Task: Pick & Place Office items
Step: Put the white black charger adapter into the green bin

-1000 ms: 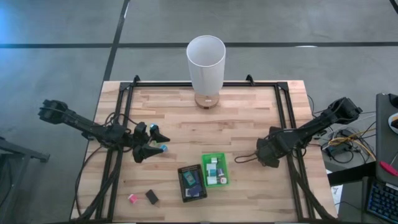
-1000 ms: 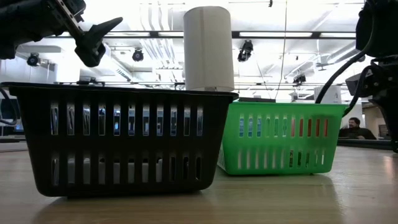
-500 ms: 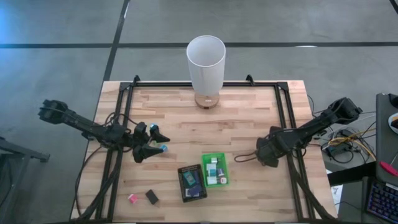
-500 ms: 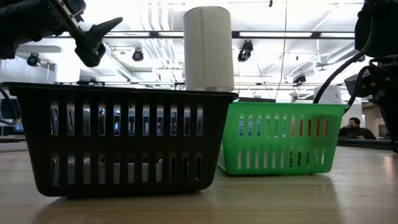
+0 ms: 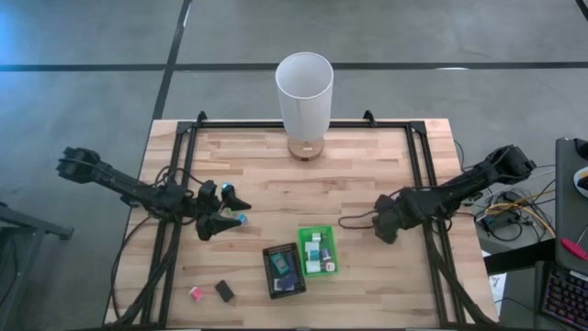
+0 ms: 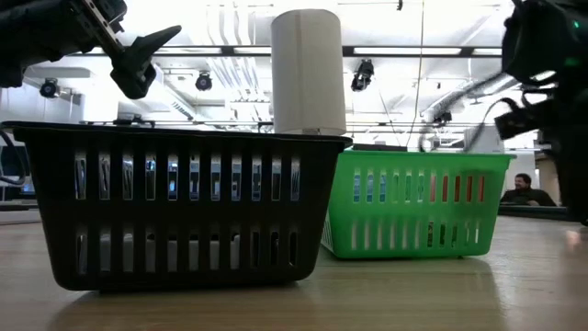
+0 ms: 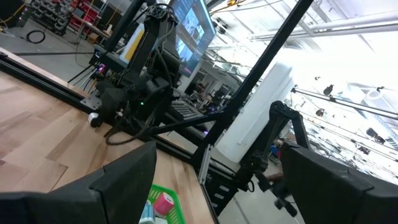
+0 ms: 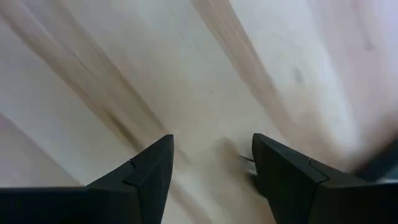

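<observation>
Several items are binned in the green tray (image 5: 321,232) and black tray (image 5: 273,287); a pink block (image 5: 195,293) and black block (image 5: 224,291) are left near the surface's front-left corner. The left hand (image 5: 231,210) is spread empty; the right hand (image 5: 380,233) is parted, nothing held.

Wooden table (image 5: 358,193), light butcher-block top, edged by a black metal frame (image 5: 418,175). Tall white cylinder (image 5: 304,89), open-topped and upright, at the far middle of the table; green tray (image 5: 328,241) and black tray (image 5: 272,274) touching side by side at the near middle, green on the right. Grey floor (image 5: 92,92) around the table; a seated person (image 6: 522,188) in the room beyond, far right.
</observation>
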Robot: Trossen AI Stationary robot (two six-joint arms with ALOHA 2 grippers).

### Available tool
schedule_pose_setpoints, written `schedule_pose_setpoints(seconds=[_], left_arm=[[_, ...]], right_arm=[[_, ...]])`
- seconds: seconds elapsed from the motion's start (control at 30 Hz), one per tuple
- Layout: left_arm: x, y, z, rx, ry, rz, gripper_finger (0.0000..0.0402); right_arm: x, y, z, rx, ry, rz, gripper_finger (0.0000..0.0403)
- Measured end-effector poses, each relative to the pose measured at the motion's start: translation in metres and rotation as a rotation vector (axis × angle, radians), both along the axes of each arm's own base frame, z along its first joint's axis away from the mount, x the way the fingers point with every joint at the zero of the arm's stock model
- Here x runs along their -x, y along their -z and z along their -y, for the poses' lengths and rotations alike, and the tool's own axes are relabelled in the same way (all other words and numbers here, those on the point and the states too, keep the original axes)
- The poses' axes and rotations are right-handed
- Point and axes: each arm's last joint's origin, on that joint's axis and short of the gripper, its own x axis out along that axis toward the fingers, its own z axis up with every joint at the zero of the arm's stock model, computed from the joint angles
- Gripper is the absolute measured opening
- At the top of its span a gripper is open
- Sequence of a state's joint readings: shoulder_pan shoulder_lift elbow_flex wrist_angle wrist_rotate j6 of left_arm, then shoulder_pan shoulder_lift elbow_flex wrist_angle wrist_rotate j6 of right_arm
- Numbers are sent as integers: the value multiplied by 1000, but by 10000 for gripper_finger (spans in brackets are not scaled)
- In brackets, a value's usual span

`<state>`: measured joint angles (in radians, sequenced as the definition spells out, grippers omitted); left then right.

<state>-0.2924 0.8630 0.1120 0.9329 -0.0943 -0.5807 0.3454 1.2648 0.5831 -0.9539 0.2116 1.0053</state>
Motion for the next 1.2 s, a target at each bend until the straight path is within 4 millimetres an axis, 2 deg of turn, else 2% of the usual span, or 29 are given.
schedule_pose_setpoints(seconds=[0.27, 0.37, 0.53, 0.77, 0.87, 1.03, 1.2], left_arm=[[0, 0, 0, 1, 0, 0, 340], [0, 0, 0, 1, 0, 0, 340], [0, 0, 0, 3, 1, -1, 340], [0, 0, 0, 3, 0, -1, 340], [0, 0, 0, 3, 0, -1, 340], [0, 0, 0, 3, 0, -1, 340], [0, 0, 0, 3, 0, -1, 340]], right_arm=[[-38, -6, -14, -187, 188, 430, 210], [-46, -10, -17, -269, 308, 531, 210], [-43, -8, -16, -326, 664, 537, 210], [-43, -8, -15, -331, 733, 554, 210], [-48, -12, -17, -405, 883, 606, 210], [-58, -21, -20, -588, 1265, 694, 210], [-63, -24, -22, -693, 1436, 729, 210]])
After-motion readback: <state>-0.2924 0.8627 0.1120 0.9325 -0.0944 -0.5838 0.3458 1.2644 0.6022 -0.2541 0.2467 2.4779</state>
